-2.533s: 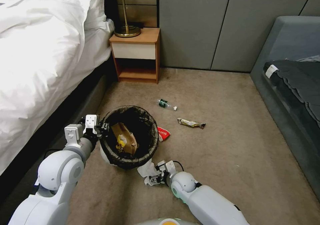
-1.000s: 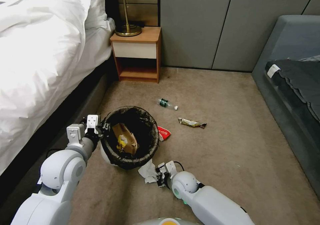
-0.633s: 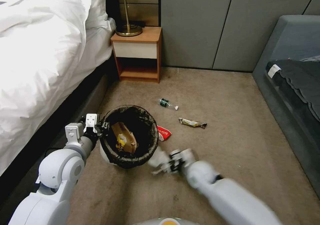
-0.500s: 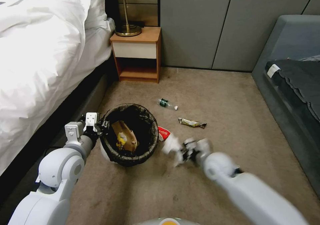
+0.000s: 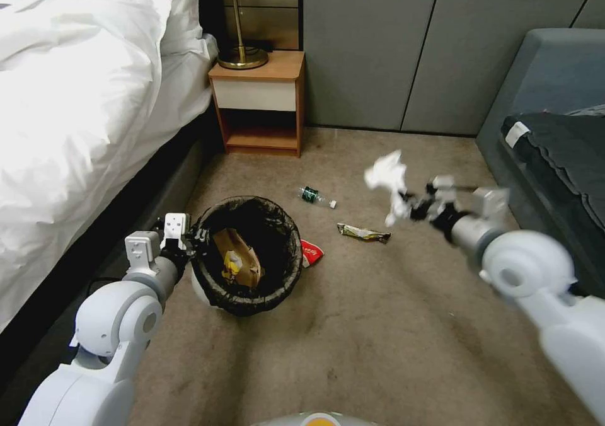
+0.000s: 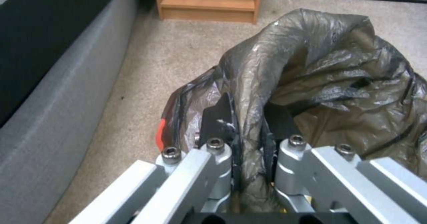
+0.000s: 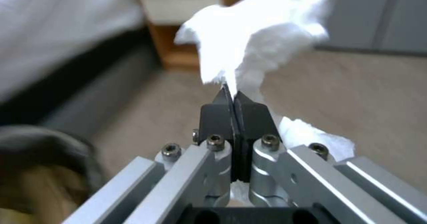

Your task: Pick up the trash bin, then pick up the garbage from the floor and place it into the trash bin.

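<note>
Two grippers busy: both arms have something pinched right now.
left gripper [image 5: 192,238]: clamped onto the bag-lined rim of the trash bin [image 5: 283,268], on the side nearest the bed [image 5: 75,98]. In the left wrist view the dark pads [image 6: 218,117] squeeze a fold of the liner [image 6: 320,73] between them.
right gripper [image 5: 406,210]: up in the air over the carpet [image 5: 378,325], off to the right of the bin and well apart from it, fingers [image 7: 216,117] pressed tight together on a white crumpled tissue [image 5: 387,177]. The tissue sticks up past the fingertips.
trash bin: held up off the carpet beside the bed, a tan paper bag [image 5: 236,256] with a bit of yellow wrapper lying inside.
red packet [image 5: 310,251]: on the floor partly hidden behind the bin's right edge.
small bottle [image 5: 314,196]: lying on its side, between the bin and the nightstand [image 5: 258,98].
olive wrapper [image 5: 362,232]: flat on the carpet, below the raised tissue in the head view.
sofa [image 5: 554,130]: along the right edge.
</note>
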Controlling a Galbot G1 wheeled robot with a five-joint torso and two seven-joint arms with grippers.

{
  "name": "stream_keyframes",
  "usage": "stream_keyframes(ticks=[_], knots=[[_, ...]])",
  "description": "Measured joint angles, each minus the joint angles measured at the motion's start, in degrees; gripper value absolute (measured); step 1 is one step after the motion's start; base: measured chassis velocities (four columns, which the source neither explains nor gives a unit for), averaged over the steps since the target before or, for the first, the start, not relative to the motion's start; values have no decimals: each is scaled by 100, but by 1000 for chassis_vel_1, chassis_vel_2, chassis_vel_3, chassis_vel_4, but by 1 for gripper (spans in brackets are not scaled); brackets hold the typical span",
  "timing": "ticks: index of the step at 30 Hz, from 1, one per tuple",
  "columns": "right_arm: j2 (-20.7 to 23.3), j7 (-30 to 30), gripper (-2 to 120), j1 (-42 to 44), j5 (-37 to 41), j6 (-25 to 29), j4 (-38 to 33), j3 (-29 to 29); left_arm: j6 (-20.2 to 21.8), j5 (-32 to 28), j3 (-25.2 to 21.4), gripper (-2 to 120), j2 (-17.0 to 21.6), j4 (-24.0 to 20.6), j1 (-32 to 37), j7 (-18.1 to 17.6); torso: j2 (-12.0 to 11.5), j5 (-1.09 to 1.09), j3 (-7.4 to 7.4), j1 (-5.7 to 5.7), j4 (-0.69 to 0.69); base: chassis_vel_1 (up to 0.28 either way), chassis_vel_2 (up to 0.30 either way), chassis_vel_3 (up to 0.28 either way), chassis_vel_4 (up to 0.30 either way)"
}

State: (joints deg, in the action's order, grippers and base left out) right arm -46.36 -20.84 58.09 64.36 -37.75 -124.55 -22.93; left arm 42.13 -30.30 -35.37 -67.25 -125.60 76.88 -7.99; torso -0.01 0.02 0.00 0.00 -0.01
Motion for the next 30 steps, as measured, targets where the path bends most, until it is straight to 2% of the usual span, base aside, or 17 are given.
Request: stream_keyframes(ticks=[1, 2, 3, 5, 6, 8, 9, 10, 13, 14, 15, 16, 17, 18, 21, 25, 30], knots=[[96, -129, 0, -228, 436, -13, -260, -72, 0, 0, -4, 6, 5, -2, 10, 5, 0, -3, 0, 0, 1, 0, 0, 0, 0], [96, -129, 0, -228, 436, -13, -260, -72, 0, 0, -4, 6, 5, -2, 10, 5, 0, -3, 0, 0, 1, 0, 0, 0, 0], [157, -214, 0, -424, 757, -20, -403, -68, 0, 1, -8, 6, 7, -2, 11, 7, 0, -3, 0, 0, 0, 0, 0, 0, 0], [257, -543, 0, -1331, 1737, -79, -725, 206, 0, -2, -38, 6, -1, -2, 7, 13, 0, -3, 0, 0, 0, 0, 0, 0, 0], [257, -543, 0, -1331, 1737, -79, -725, 206, 0, -2, -38, 6, -1, -2, 7, 13, 0, -3, 0, 0, 0, 0, 0, 0, 0], [96, -931, 0, -2373, 2675, -137, -841, 940, 0, -18, -63, 6, 6, 32, -4, 28, 0, -3, 0, 0, 3, 0, 0, 0, 0], [5, -1002, 0, -2677, 2834, -137, -831, 1306, 0, -20, -83, 6, 15, 55, -16, 31, 0, -4, 0, 0, 2, 0, 0, 0, 0], [5, -1002, 0, -2677, 2834, -137, -831, 1306, 0, -20, -83, 6, 15, 55, -16, 31, 0, -4, 0, 0, 2, 0, 0, 0, 0], [-278, -1110, 0, -3375, 3041, -132, -672, 2304, 0, -25, -102, 6, 27, 100, -54, 32, 0, -4, 0, 0, 2, 0, 0, 0, 0], [-278, -1110, 0, -3375, 3041, -132, -672, 2304, 0, -25, -102, 6, 27, 100, -54, 32, 0, -4, 0, 0, 2, 0, 0, 0, 0], [-411, -1131, 0, -3593, 3046, -111, -573, 2701, 0, -25, -102, 6, 23, 111, -63, 33, 0, -3, 0, 0, 1, 0, 0, 0, 0], [-426, -1134, 0, -3614, 3046, -108, -561, 2755, 0, -26, -101, 6, 21, 112, -64, 34, 0, -3, 0, 0, 1, 0, 0, 0, 0], [-578, -1169, 0, -3752, 3007, -86, -430, 3228, 0, -22, -94, 6, 6, 123, -67, 35, 0, -4, 0, 0, 1, 0, 0, 0, 0], [-578, -1169, 0, -3752, 3007, -86, -430, 3228, 0, -22, -94, 6, 6, 123, -67, 35, 0, -4, 0, 0, 1, 0, 0, 0, 0], [-878, -1238, 0, -3790, 2786, -72, -178, 3874, 0, -8, -90, 6, 2, 144, -63, 37, 0, -2, 0, 0, 0, 0, 0, 0, 0], [-1227, -1302, 0, -3648, 2470, -74, 135, 4340, 0, -1, -102, 6, 15, 164, -61, 39, 0, -3, 0, 0, 2, 0, 0, 0, 0], [-1321, -1290, 0, -3407, 2220, -84, 288, 4574, 0, 0, -121, 6, 17, 165, -62, 38, 0, -3, 0, 0, 0, 0, 0, 0, 0]])
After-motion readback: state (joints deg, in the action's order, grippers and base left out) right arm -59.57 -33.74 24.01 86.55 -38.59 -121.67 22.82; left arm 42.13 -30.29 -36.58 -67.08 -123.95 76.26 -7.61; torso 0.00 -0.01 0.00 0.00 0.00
